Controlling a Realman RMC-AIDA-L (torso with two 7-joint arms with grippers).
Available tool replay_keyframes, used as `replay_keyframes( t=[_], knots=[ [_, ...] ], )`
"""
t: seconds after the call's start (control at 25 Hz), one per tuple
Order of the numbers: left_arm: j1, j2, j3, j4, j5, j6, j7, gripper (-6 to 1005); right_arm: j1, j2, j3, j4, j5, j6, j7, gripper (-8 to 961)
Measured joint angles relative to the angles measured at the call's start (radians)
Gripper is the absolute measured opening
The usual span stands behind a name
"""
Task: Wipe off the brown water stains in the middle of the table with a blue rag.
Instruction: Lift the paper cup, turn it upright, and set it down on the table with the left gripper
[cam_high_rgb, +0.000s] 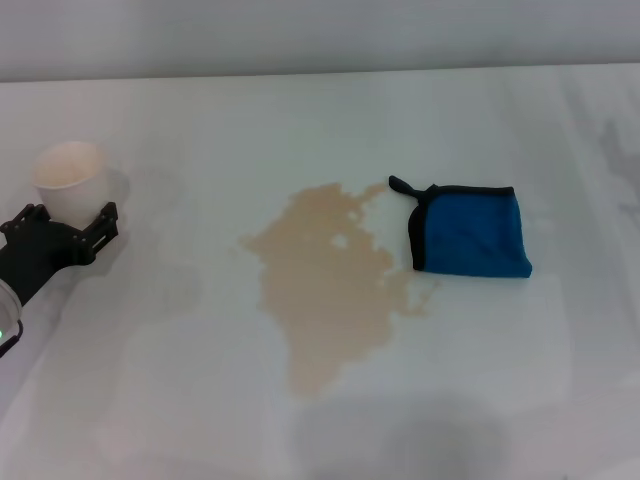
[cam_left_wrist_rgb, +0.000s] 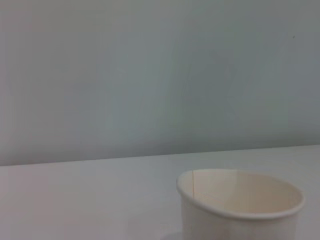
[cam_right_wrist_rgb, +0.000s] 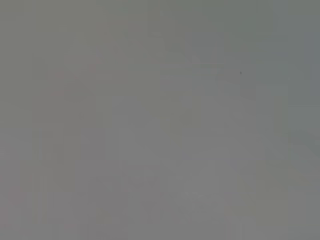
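Note:
The brown water stains (cam_high_rgb: 325, 290) form a pale tan, ragged puddle in the middle of the white table (cam_high_rgb: 220, 120). The blue rag (cam_high_rgb: 470, 232), folded, with black edging and a small loop, lies flat just right of the puddle and touches its upper right edge. My left gripper (cam_high_rgb: 66, 220) is at the far left with its black fingers (cam_high_rgb: 104, 222) spread open, just in front of a white paper cup. It is far from the rag and the stains. My right gripper is out of view; the right wrist view shows only plain grey.
A white paper cup (cam_high_rgb: 68, 176) stands upright at the far left of the table, also seen in the left wrist view (cam_left_wrist_rgb: 240, 205). A grey wall runs behind the table's far edge. Faint grey shadows lie on the tabletop near the front.

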Motion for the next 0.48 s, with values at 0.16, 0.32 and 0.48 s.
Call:
replay_keyframes(
  t=[0.16, 0.32, 0.48],
  knots=[
    [0.005, 0.000, 0.000, 0.000, 0.000, -0.015, 0.000, 710, -0.001, 0.000, 0.000, 0.001, 0.000, -0.004, 0.000, 825],
    [0.017, -0.001, 0.025, -0.003, 0.000, -0.069, 0.000, 736, -0.002, 0.000, 0.000, 0.002, 0.000, -0.007, 0.004, 825],
    [0.034, -0.002, 0.035, -0.005, -0.007, -0.103, 0.000, 768, -0.006, 0.000, 0.000, 0.002, -0.001, -0.008, 0.024, 825]
  ],
)
